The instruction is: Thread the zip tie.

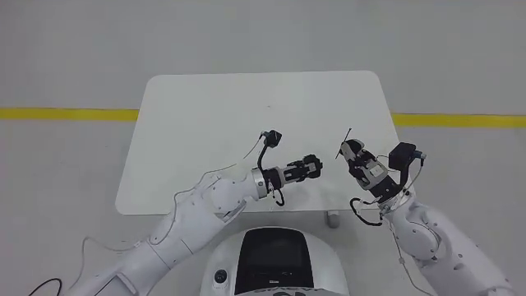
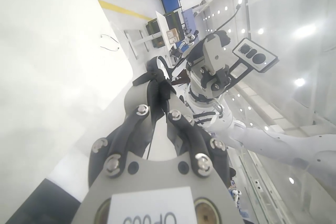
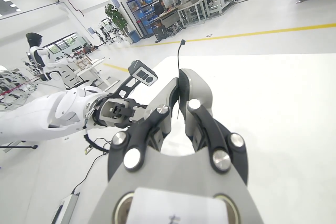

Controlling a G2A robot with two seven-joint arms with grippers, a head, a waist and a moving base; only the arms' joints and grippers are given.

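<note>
Right gripper (image 3: 180,78) pinches the thin black zip tie (image 3: 179,57), square head up; from above, a sliver. Left gripper (image 2: 157,86) is pinched closed.

The left gripper (image 1: 317,164) and right gripper (image 1: 349,149) face each other near the 6 o'clock edge of the white table (image 1: 205,107), with a narrow gap between them. The zip tie (image 1: 346,140) juts from the right gripper toward 1 o'clock, beside that gap. From 9 o'clock through 12 to 3 o'clock of both grippers, the tabletop lies open.
</note>
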